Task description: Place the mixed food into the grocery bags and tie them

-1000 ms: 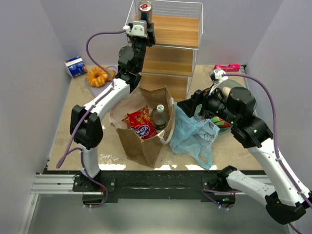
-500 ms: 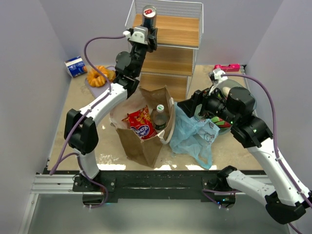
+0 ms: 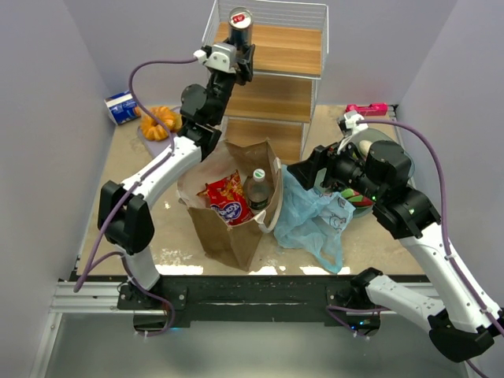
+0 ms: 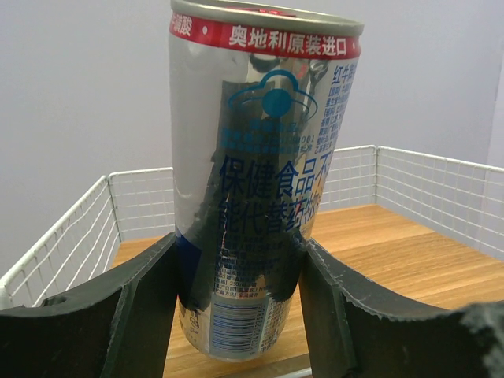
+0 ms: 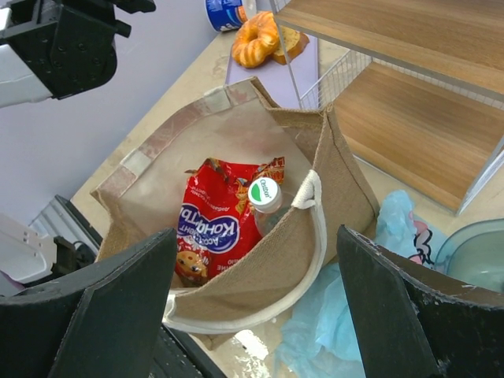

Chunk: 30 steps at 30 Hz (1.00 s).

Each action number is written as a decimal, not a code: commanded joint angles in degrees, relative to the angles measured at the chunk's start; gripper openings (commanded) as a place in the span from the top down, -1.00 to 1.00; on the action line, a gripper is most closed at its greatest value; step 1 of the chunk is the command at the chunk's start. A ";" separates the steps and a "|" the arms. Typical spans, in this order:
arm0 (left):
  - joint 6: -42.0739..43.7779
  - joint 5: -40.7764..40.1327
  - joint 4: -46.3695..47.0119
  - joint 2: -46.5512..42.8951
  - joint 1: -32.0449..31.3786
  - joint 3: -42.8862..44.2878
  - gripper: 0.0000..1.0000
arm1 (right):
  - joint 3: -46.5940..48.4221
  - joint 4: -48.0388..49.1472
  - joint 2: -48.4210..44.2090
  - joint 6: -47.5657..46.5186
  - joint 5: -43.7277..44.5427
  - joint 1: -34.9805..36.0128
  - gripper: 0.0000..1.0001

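Note:
My left gripper (image 3: 239,33) is shut on the red-blue drink can (image 3: 240,19), holding it upright just above the top wooden shelf (image 3: 287,49). In the left wrist view the can (image 4: 264,157) fills the gap between both fingers, which press on its sides. The brown paper bag (image 3: 236,232) stands open in the middle of the table. Inside it are the red snack packet (image 3: 227,198) and the clear bottle (image 3: 257,187). My right gripper (image 3: 305,176) hangs open over the bag's right rim (image 5: 315,236) and the light-blue plastic bag (image 3: 311,216).
A white wire basket rims the shelf unit (image 3: 315,16) at the back. The orange ring pastry (image 3: 157,122) and blue-white carton (image 3: 122,108) lie at the back left. A green bowl (image 3: 364,201) sits under my right arm, and a pink object (image 3: 366,109) lies at the back right.
My left arm has swung its elbow to the left and shifted the held can slightly right over the top shelf. The right arm has not moved.

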 commanded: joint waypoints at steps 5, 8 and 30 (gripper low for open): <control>-2.57 3.48 7.95 -8.87 -0.22 -1.93 1.00 | 1.63 -1.16 0.46 -1.19 1.71 -0.18 -0.72; -2.93 4.72 6.20 -12.20 -1.53 -4.04 1.00 | 1.73 -1.69 0.12 -1.72 2.85 -0.18 -0.72; -14.52 8.86 -50.63 -48.95 -8.04 -40.95 1.00 | -2.23 -1.70 -3.48 -1.55 7.16 -0.18 -0.78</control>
